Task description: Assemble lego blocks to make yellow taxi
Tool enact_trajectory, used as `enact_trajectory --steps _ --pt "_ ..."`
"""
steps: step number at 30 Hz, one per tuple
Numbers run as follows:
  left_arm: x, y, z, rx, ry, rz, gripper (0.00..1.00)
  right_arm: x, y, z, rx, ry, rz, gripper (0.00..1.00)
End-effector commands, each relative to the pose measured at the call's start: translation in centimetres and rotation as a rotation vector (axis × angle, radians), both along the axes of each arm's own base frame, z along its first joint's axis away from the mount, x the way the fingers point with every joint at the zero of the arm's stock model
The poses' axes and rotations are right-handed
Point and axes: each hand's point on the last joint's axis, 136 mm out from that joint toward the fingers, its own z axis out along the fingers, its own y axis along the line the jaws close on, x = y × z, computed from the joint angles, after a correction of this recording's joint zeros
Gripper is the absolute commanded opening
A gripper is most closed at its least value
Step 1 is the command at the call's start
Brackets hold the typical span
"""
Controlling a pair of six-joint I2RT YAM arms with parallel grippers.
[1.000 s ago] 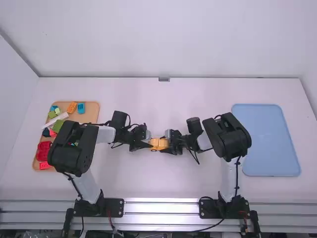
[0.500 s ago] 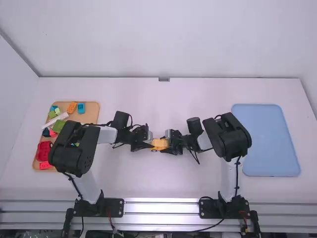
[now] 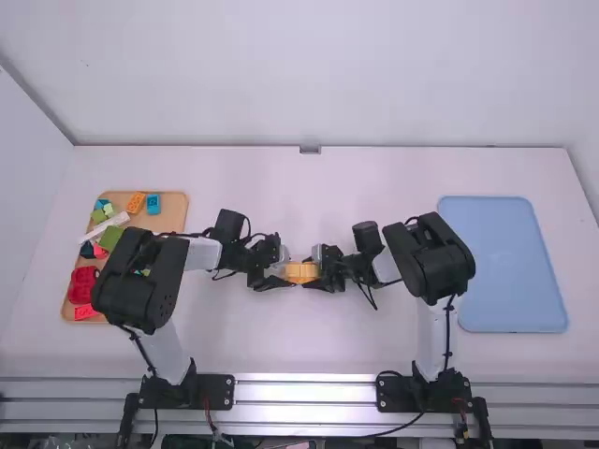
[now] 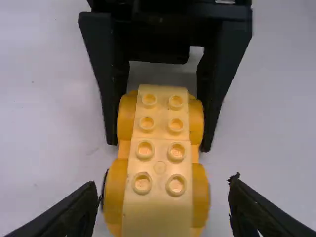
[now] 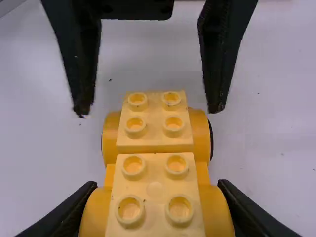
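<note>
Near the middle of the high view I have the yellow block taxi between my two hands, above or on the white desk; I can't tell which. My right hand pinches the taxi by its sides at one end. My left hand is spread wide, its fingers well clear of the other end. Pale studs run along the taxi's top. At the left of the frame, loose blocks, among them a blue brick, lie on a wooden tray; at the right is a light blue tray.
</note>
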Motion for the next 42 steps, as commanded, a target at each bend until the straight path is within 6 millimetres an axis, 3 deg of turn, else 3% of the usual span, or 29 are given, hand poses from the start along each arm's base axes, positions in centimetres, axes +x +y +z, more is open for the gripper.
enact_trajectory --steps 1,3,5,7,10,12,19,23,31,36,42 --pt "1.0 -0.9 3.6 -0.077 -0.051 -0.025 0.70 -0.1 0.2 -0.1 0.009 0.007 0.012 0.47" --pt "1.3 -1.3 4.4 -0.085 -0.075 -0.036 0.68 -0.1 0.2 -0.1 0.009 0.008 0.012 0.47" --pt "1.7 -1.3 4.6 -0.088 -0.090 -0.036 0.60 -0.1 0.2 -0.1 0.010 0.007 0.013 0.47" --pt "1.6 -1.3 4.4 -0.087 -0.088 -0.036 0.31 -0.1 0.2 -0.1 0.009 0.007 0.012 0.47" --pt "1.4 -1.3 3.7 -0.082 -0.063 -0.034 0.02 -0.1 0.2 -0.1 0.009 0.007 0.012 0.47" --pt "1.2 -1.2 3.2 -0.077 -0.049 -0.032 0.02 -0.1 0.2 -0.1 0.009 0.007 0.012 0.47" --pt "-0.6 -1.4 -2.3 0.023 0.086 -0.035 0.02 -0.1 0.2 -0.1 0.010 0.007 0.012 0.47" --pt "-0.8 -0.9 -4.1 0.097 0.086 -0.035 0.02 -0.1 0.2 -0.1 0.009 0.007 0.012 0.47" --pt "-1.0 0.0 -3.9 0.187 0.117 -0.076 0.02 0.0 0.2 -0.1 0.007 0.005 0.010 0.47" --pt "-0.6 1.8 -5.2 0.334 0.151 -0.027 0.02 0.1 0.2 -0.1 0.008 0.002 0.009 0.47" --pt "0.2 1.3 -4.6 0.291 0.120 -0.013 0.02 0.1 0.1 0.0 0.008 -0.001 0.008 0.47"
